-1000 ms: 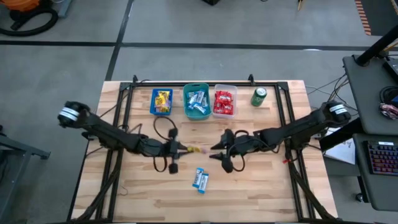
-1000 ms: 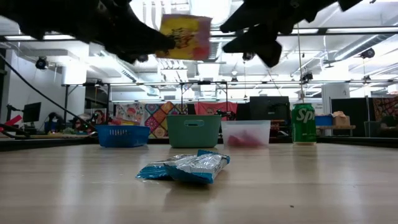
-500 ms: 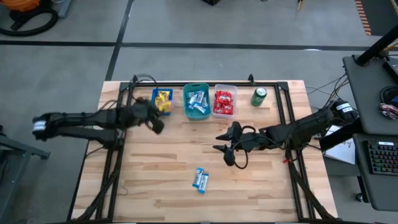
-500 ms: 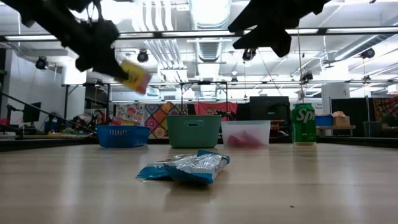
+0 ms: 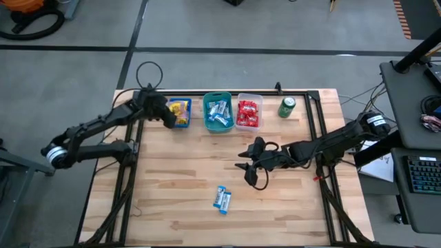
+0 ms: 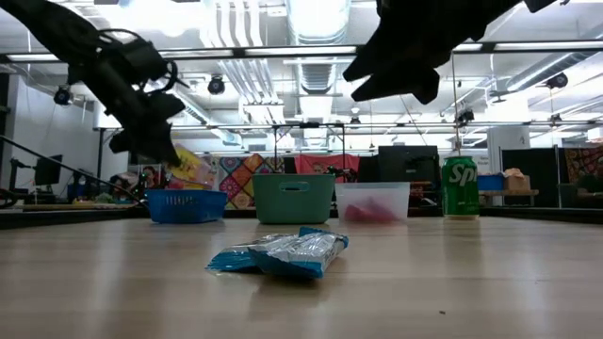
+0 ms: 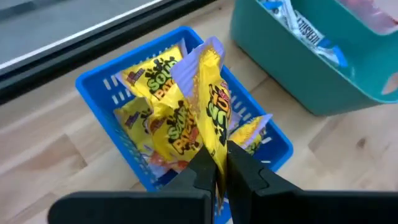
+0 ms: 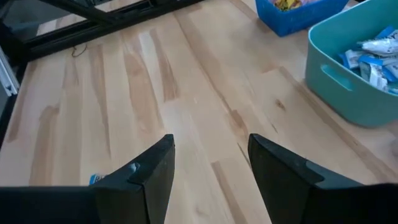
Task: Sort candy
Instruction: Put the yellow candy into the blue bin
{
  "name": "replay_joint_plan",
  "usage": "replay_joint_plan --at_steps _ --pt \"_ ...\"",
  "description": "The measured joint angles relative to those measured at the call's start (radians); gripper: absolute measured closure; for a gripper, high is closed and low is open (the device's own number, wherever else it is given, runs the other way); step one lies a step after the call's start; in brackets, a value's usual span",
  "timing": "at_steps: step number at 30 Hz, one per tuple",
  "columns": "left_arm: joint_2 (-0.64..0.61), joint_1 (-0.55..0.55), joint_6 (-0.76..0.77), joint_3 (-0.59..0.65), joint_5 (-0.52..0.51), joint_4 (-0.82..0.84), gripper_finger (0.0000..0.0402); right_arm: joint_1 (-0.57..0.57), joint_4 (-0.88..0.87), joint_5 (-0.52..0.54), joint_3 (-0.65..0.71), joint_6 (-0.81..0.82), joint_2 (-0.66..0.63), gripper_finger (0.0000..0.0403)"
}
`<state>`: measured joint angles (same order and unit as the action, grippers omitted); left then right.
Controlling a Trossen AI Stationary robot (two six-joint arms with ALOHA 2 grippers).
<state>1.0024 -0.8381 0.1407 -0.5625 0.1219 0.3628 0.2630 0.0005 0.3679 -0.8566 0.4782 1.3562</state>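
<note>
From above, the left gripper (image 5: 167, 118) sits at the blue bin (image 5: 178, 113), and the arm covers part of that bin, so the packet it carries is hard to pick out there; yellow candy shows in the blue bin, blue-white candy in the teal bin (image 5: 218, 112) and red candy in the clear bin (image 5: 249, 112), with a green soda can (image 5: 287, 107) beside them. The right gripper (image 5: 245, 168) hangs over the middle of the table (image 5: 165, 200), fingers spread, and two blue-white packets (image 5: 222, 198) lie on the wood nearer the front edge, apart from it. In the low view the left gripper (image 6: 151, 141) is a dark shape just above the blue bin (image 6: 185, 204) with a yellow packet (image 6: 193, 169) at its tip; the right gripper (image 6: 396, 71) is mostly cut off at the top, and the blue-white packets (image 6: 281, 252) lie below and in front. The left wrist view shows the fingers (image 7: 202, 171) pressed together, pinching the yellow packet (image 7: 212, 115) upright over the blue bin (image 7: 99, 112) full of yellow candy. The right wrist view shows spread fingers (image 8: 155, 168) holding nothing above bare wood, with a sliver of one blue-white packet (image 8: 97, 178) half hidden behind a finger.
</note>
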Motion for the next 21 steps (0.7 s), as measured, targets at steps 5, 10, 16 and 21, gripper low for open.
replay_joint_plan --at_steps 5,10,16,21 --pt "0.071 0.0 -0.022 0.0 0.001 -0.043 0.0401 -0.002 0.003 0.0 0.0 0.0 0.007 0.0207" --pt "0.106 0.0 -0.022 0.0 -0.013 -0.075 0.0401 -0.002 0.004 0.0 0.0 0.0 0.007 0.0207" --pt "0.11 0.0 -0.025 0.0 -0.039 -0.097 0.0367 -0.002 0.004 0.0 0.0 0.009 0.007 0.0207" --pt "0.109 0.0 -0.028 0.0 -0.078 -0.093 0.0322 -0.004 0.004 0.001 0.0 0.039 0.007 0.0207"
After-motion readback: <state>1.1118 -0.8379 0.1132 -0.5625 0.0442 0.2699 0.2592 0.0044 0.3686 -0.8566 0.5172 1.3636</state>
